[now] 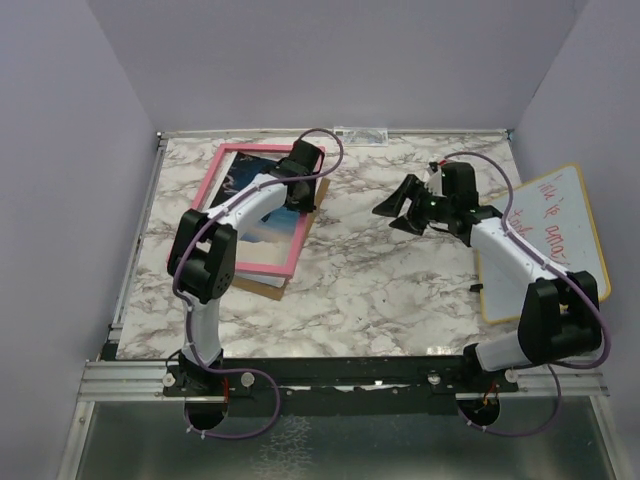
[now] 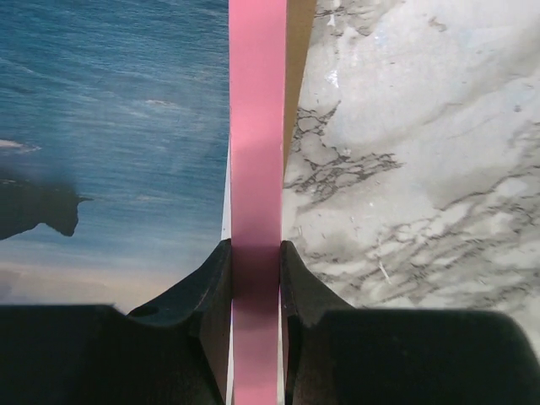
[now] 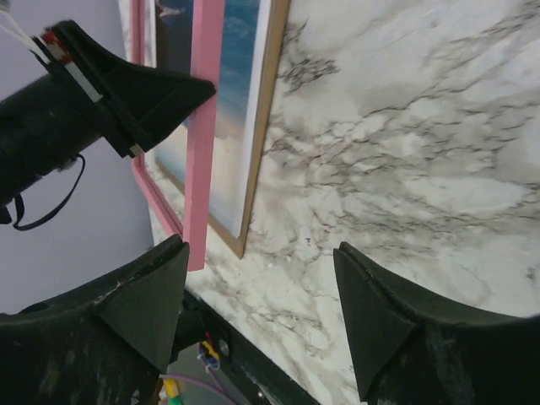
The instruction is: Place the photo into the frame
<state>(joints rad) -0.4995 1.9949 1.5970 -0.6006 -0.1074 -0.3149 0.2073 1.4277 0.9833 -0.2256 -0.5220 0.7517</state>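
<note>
Biggest risk imo: the left gripper only has the frame by its thin pink rim, on one side. If that arm lifts or drags, the whole thing could pivot or slip out of the pinch. Then the photo (sea and cliffs, inside the pink border at upper left of the top view) could slide off-square. Also the brown backing board pokes out past the rim on the right and at the lower corner, so the stack isn't lined up, and a nudge prob makes that worse. Can't tell whether the print is properly seated or just lying there, tbh. Claws: left one is pinched on the pink rim, a pad touching each side. The right gripper is spread wide w/ nothing between its fingers, hovering over the marble table right of centre, well apart from the frame.
</note>
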